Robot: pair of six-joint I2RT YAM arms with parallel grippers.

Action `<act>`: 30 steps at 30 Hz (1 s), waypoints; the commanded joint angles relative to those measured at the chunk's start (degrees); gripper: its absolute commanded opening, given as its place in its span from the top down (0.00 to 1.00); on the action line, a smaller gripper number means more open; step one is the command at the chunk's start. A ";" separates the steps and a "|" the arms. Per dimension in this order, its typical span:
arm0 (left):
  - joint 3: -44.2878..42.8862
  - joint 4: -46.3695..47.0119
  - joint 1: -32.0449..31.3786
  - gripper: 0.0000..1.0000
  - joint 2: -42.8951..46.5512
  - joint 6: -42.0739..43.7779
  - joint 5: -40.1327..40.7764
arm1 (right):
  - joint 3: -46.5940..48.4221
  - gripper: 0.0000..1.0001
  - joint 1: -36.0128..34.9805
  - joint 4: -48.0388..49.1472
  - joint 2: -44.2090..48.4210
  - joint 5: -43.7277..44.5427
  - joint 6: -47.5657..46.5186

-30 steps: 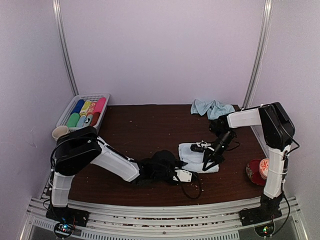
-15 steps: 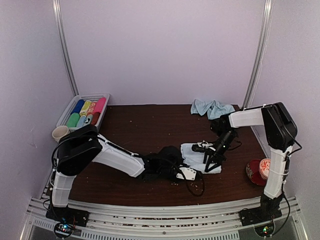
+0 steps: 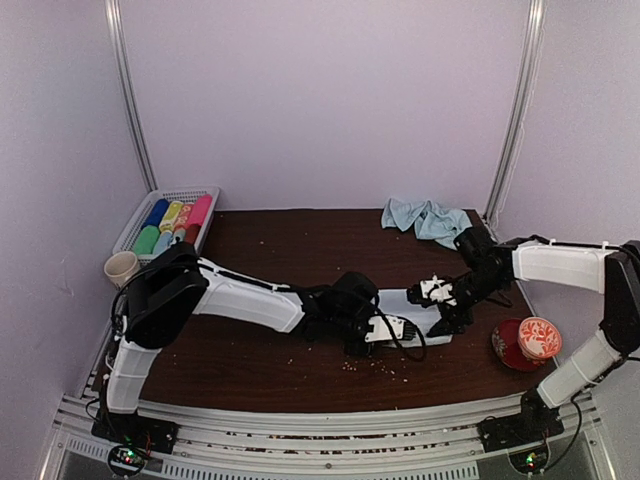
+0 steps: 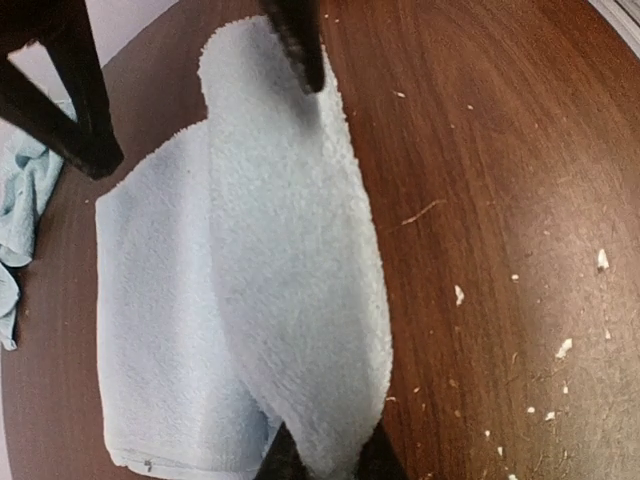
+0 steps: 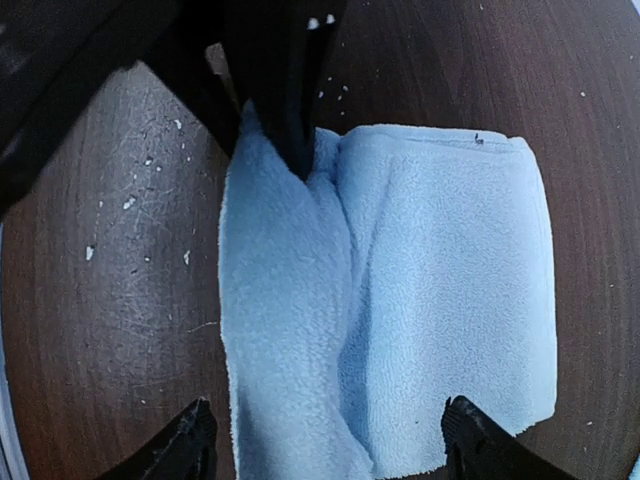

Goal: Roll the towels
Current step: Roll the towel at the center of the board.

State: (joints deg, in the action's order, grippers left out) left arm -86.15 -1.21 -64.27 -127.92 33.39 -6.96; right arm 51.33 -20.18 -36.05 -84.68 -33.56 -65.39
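The left gripper [image 4: 325, 462] had its jaws pressed together on the turned-over long edge of the flat towel [image 4: 170, 330], and the pale cloth ran up out of the pinch as a thick doubled flap. The right gripper [image 5: 328, 430] had its jaws spread wide, one fingertip on each side of the towel's opposite end and nothing gripped between them. In the left wrist view one of its fingers [image 4: 300, 45] stood at the far tip of the flap; whether it touched the cloth or hung just above it, I could not tell. The two grippers faced each other along the towel, the left one at its left end and the right one at its right end.

The flat towel lay on the table [image 3: 270, 250] right of centre, nearer the front edge than the back. About half its width was covered by the flap and the other half lay flat. No turn of a roll showed. By my reading this was only the first lip of a roll, so the work on this towel had barely begun.

The crumpled towel [image 3: 425, 217] sat in a heap at the back right corner, well apart from both grippers and, by the look of it, not yet dealt with. At the back left corner a basket [image 3: 185, 192] held bright rolls [image 3: 172, 222]. Both towels were left to roll
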 commanded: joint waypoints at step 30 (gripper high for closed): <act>-7.54 -16.53 8.81 1.00 -10.42 -17.77 -27.33 | -18.72 0.33 0.27 23.26 12.79 -2.98 -14.85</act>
State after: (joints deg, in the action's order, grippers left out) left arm -95.20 -8.16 -55.48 -134.15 17.23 -34.57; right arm 34.44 -19.94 -13.82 -75.11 -33.91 -77.89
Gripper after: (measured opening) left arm 0.099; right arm 0.676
